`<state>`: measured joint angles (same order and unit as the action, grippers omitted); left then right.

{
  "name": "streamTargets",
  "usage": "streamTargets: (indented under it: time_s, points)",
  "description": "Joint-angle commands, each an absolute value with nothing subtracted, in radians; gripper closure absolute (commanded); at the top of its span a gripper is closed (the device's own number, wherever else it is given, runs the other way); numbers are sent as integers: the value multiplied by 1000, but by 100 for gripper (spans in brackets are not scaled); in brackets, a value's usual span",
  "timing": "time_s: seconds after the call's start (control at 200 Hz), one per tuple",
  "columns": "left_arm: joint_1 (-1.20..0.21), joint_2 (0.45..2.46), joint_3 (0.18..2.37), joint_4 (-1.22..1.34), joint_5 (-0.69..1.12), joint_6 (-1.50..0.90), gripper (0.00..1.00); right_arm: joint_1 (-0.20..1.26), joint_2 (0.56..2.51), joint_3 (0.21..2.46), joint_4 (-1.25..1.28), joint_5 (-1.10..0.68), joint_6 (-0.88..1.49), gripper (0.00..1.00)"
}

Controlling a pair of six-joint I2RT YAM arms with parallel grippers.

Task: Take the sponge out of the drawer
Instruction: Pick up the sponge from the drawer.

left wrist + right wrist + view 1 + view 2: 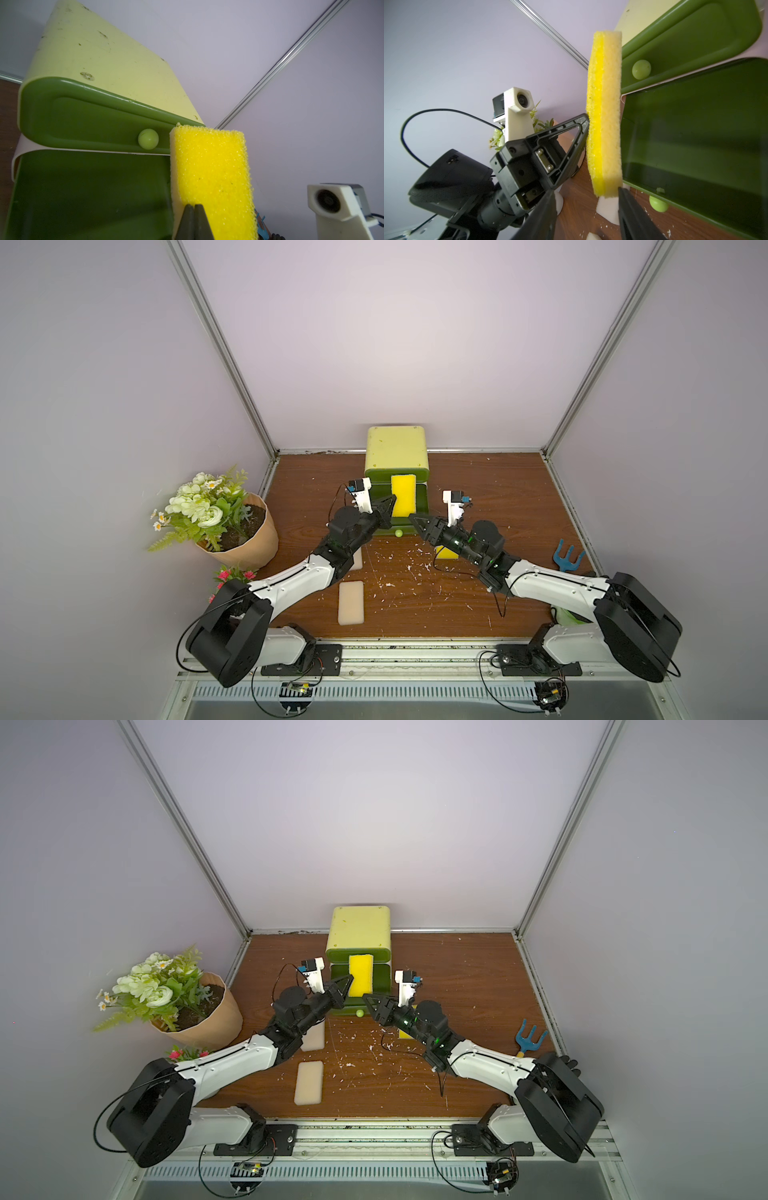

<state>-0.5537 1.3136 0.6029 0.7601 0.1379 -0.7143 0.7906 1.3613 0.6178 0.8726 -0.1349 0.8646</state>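
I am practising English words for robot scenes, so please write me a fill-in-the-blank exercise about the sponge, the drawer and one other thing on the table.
1. The left gripper is shut on a sponge whose colour is ___.
2. Below the sponge, the lower drawer of the green unit stands ___.
3. The small garden fork lying beside the right arm is ___ in colour.

Missing words: yellow; open; blue.
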Motion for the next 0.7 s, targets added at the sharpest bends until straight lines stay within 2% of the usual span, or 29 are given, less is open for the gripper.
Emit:
streamTargets:
  time_s: [0.0,0.175,0.696]
  points:
    - [-564,1285,601,785,156,-707,98,798,1381,678,933,-117,859,50]
    - [-565,1273,596,784,156,-705,97,798,1414,710,923,-108,852,57]
    - [-565,1259,590,778,151,-695,96,798,1378,684,891,-38,808,55]
